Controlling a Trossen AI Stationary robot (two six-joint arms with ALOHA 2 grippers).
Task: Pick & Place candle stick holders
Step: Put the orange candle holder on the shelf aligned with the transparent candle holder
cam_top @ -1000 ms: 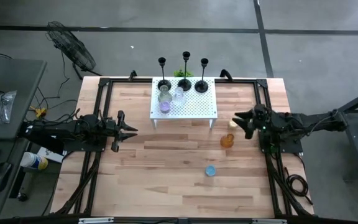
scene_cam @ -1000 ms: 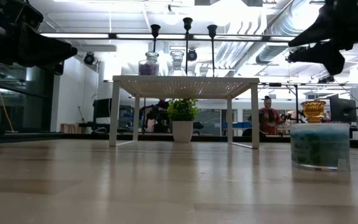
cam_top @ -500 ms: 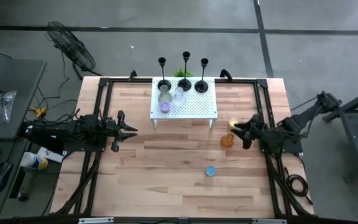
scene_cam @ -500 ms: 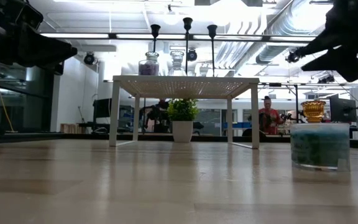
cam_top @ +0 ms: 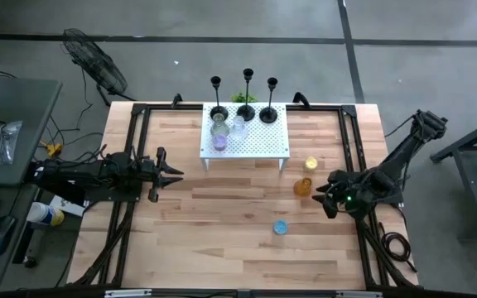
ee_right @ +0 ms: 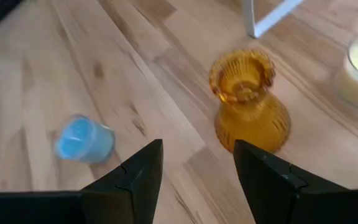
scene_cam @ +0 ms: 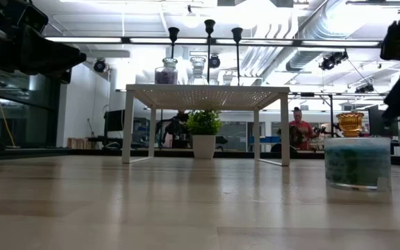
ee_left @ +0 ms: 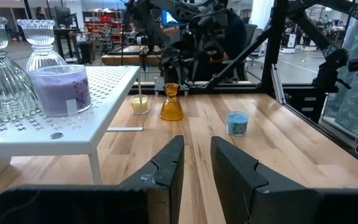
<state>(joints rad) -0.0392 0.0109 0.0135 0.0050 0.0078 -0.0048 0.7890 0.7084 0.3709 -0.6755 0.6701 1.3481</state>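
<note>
Since the earlier frames, the right gripper (cam_top: 325, 199) had dropped from beside the white perforated metal riser table (cam_top: 259, 145) toward the near right of the wooden tabletop (cam_top: 222, 223), stopping just beside the ribbed orange glass votive holder (cam_top: 303, 187). Its fingers (ee_right: 135, 180) stood parted and empty, with the orange holder close ahead of the gap and untouched.

The left gripper (cam_top: 168, 173) waited well to the left of the riser table, its fingers (ee_left: 166, 168) only narrowly parted and holding nothing.

On the riser table's far edge stood three tall thin black candlesticks with round domed bases (cam_top: 246, 108), with two clear ribbed glass holders (cam_top: 238, 126) and a purple candle cup (cam_top: 219, 142) in front of them, toward its left side. The near part of its right half lay bare.

Just off the riser table's near right leg sat the pale yellow candle cup (cam_top: 310, 165), with the orange holder just in front of it. A small blue candle cup (cam_top: 281, 227) stood farther forward, well apart from both. Open wood extended in front of the riser table and to its left, up to the black frame rails (cam_top: 131, 149) along the tabletop edges.
</note>
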